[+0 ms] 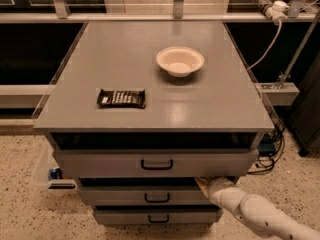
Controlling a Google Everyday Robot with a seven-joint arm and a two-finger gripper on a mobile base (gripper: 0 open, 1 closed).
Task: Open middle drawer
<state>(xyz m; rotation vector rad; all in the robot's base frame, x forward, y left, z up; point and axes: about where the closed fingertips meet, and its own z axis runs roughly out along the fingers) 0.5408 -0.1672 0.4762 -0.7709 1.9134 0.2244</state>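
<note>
The grey cabinet has three drawer fronts stacked under its top. The middle drawer [120, 196] is grey with a small black loop handle [157, 198]; a dark gap shows above its front. The top drawer [100, 162] sticks out furthest, the bottom drawer [120, 217] least. My white arm [255, 214] comes in from the lower right. My gripper [202, 182] sits at the top right edge of the middle drawer, right of its handle, partly tucked under the top drawer.
On the cabinet top [210, 104] lie a white bowl [180, 60] and a dark snack bar [121, 98]. A clear bin [50, 174] stands on the speckled floor at the left. Cables and a power strip [270, 1] are at the right.
</note>
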